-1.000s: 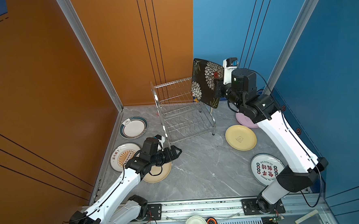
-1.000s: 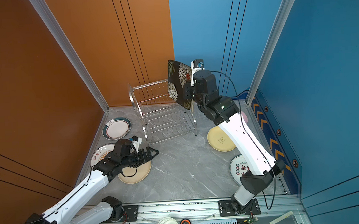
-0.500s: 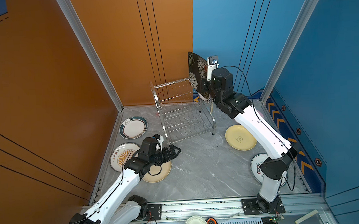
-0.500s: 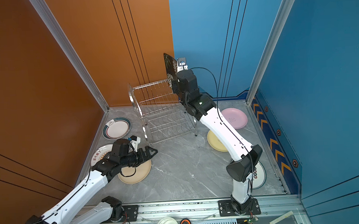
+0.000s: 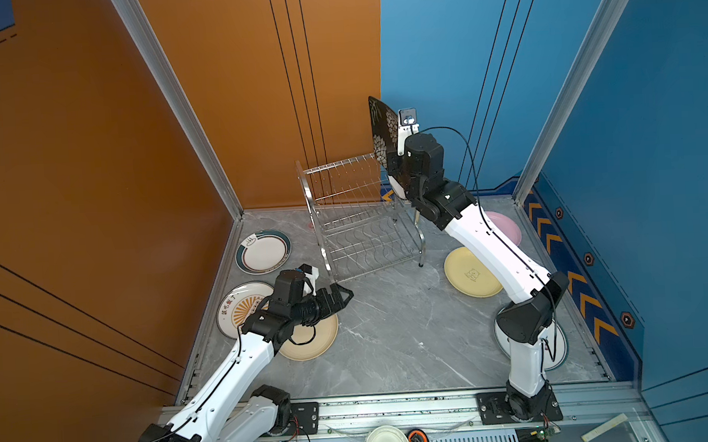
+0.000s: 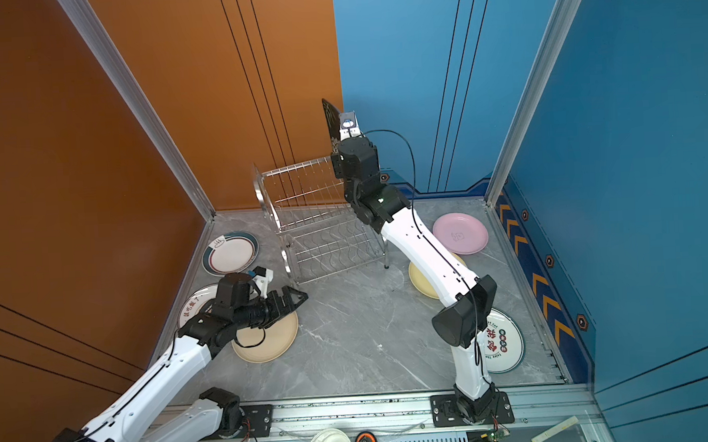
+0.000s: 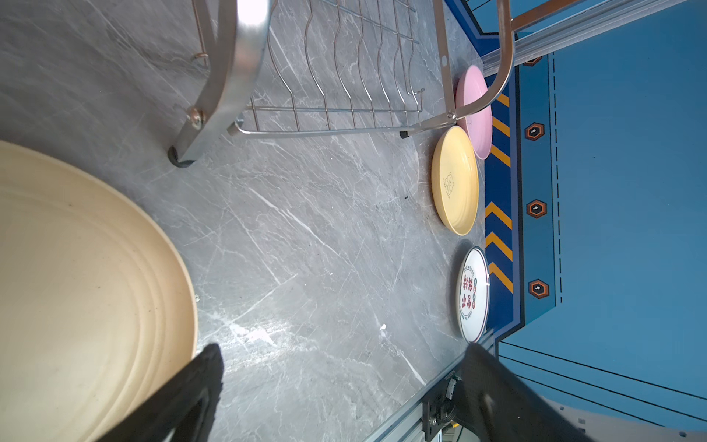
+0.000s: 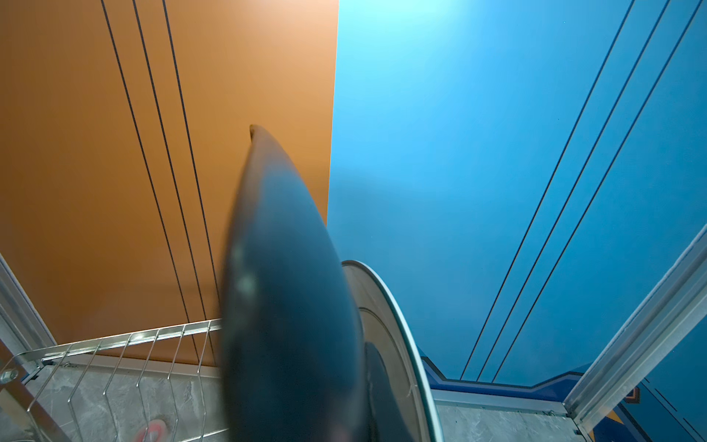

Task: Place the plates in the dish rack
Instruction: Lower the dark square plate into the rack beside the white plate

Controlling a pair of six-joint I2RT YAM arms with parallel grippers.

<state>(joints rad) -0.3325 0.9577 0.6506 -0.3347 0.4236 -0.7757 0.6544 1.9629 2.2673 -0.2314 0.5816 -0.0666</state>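
The square black floral plate (image 5: pixel 382 127) stands on edge in the air above the right end of the dish rack (image 5: pixel 363 234), the right gripper (image 5: pixel 396 170) clamped on its lower part. Whether the plate's bottom edge touches the top tier cannot be told. In the right wrist view a round green-rimmed white plate (image 8: pixel 386 317) stands upright just beside it; its seat is hidden.

The two wire tiers show no other plates in both top views. Six plates lie flat on the grey marbled table (image 5: pixel 391 336). Left of the rack are the teal-rimmed plate (image 5: pixel 264 251), the orange-sunburst plate (image 5: pixel 236 309) with dark Chinese characters along its rim, and the cream plate (image 5: pixel 313 340). To the right are the pink plate (image 6: pixel 461 233), the pale yellow plate (image 5: pixel 469 272) with a small line-drawn animal, and the red-lettered plate (image 6: pixel 502 341), whose red Chinese characters and rim text are too small to read.

The left gripper (image 5: pixel 341 295) hovers over the cream plate's edge, jaws wide apart and holding nothing.
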